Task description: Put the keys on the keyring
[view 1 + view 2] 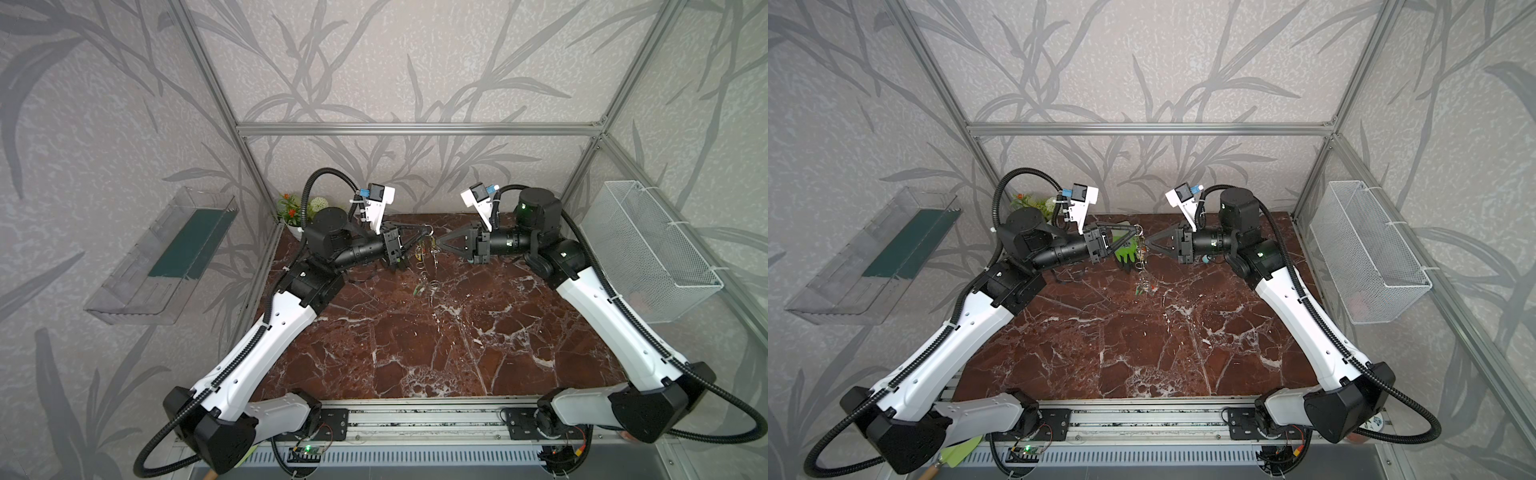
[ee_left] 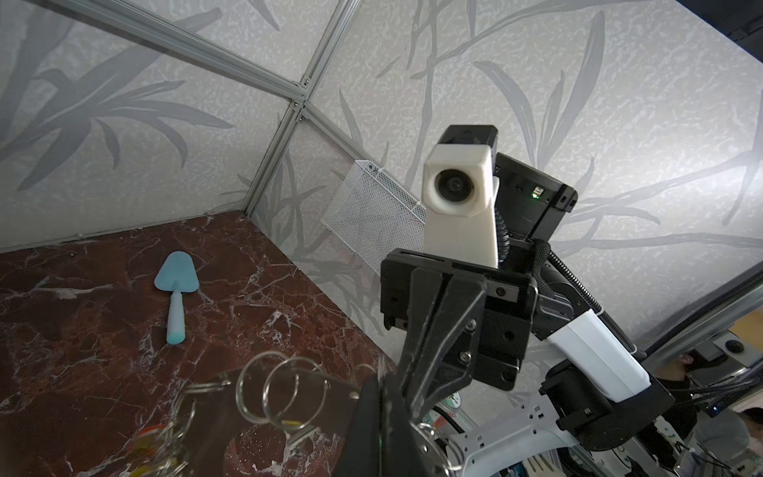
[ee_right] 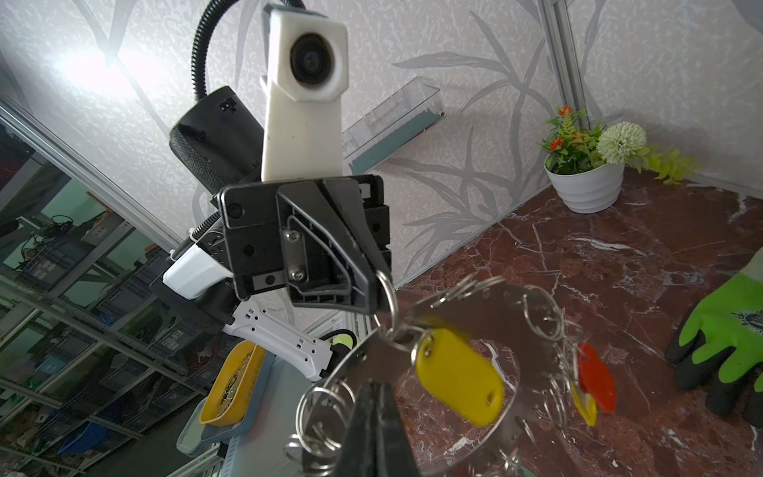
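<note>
Both grippers meet above the back of the table. The keyring [image 3: 495, 314], a flat grey metal ring fringed with wire loops, hangs between them and is seen edge-on in a top view [image 1: 1143, 266]. My right gripper [image 3: 375, 390] [image 1: 437, 245] is shut on its rim. My left gripper [image 2: 390, 388] [image 1: 428, 232] is shut on the wire loop [image 3: 388, 297] of a key with a yellow tag [image 3: 458, 376], right at the keyring's edge. A red tag [image 3: 594, 380] and another yellow tag hang from the far rim. The key blades are hard to make out.
A green-and-black glove [image 3: 726, 342] lies on the marble table below the grippers. A blue trowel [image 2: 176, 297] lies toward the right back corner. A flower pot [image 3: 586, 186] stands at the back left. A wire basket [image 1: 648, 253] and a clear shelf [image 1: 162, 257] hang on the side walls.
</note>
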Robot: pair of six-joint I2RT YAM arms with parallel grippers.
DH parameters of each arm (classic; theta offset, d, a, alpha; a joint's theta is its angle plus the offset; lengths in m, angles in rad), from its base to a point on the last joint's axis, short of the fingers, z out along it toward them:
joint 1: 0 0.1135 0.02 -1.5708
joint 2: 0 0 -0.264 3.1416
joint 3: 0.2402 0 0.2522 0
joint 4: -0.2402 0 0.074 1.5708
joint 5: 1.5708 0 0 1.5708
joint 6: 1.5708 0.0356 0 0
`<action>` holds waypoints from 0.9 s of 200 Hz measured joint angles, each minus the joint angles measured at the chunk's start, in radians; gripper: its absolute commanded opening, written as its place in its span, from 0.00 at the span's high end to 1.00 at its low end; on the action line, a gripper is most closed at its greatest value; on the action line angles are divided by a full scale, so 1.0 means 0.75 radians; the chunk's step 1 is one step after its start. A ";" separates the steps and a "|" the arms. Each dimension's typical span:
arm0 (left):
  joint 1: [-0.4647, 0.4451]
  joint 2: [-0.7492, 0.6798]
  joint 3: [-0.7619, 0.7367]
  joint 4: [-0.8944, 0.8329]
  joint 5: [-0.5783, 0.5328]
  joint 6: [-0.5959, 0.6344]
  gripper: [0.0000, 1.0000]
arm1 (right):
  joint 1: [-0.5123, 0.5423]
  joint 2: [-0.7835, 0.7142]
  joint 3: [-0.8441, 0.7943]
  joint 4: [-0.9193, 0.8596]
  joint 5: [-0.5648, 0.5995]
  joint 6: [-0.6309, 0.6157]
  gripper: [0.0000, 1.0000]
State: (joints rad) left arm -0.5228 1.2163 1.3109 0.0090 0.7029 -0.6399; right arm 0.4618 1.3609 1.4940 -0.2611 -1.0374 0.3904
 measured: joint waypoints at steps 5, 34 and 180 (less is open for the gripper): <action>-0.001 0.000 -0.001 0.004 -0.005 -0.005 1.00 | 0.003 0.000 -0.001 0.004 -0.001 0.002 1.00; -0.008 0.000 -0.004 0.035 -0.024 -0.022 1.00 | 0.008 0.000 -0.002 0.006 0.001 -0.003 0.90; -0.012 -0.003 -0.067 0.227 0.058 -0.081 1.00 | -0.064 -0.001 -0.052 0.179 -0.017 0.084 0.45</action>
State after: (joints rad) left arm -0.5316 1.2144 1.2610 0.1791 0.7464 -0.7010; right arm 0.4137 1.3605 1.4551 -0.1268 -1.0500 0.4534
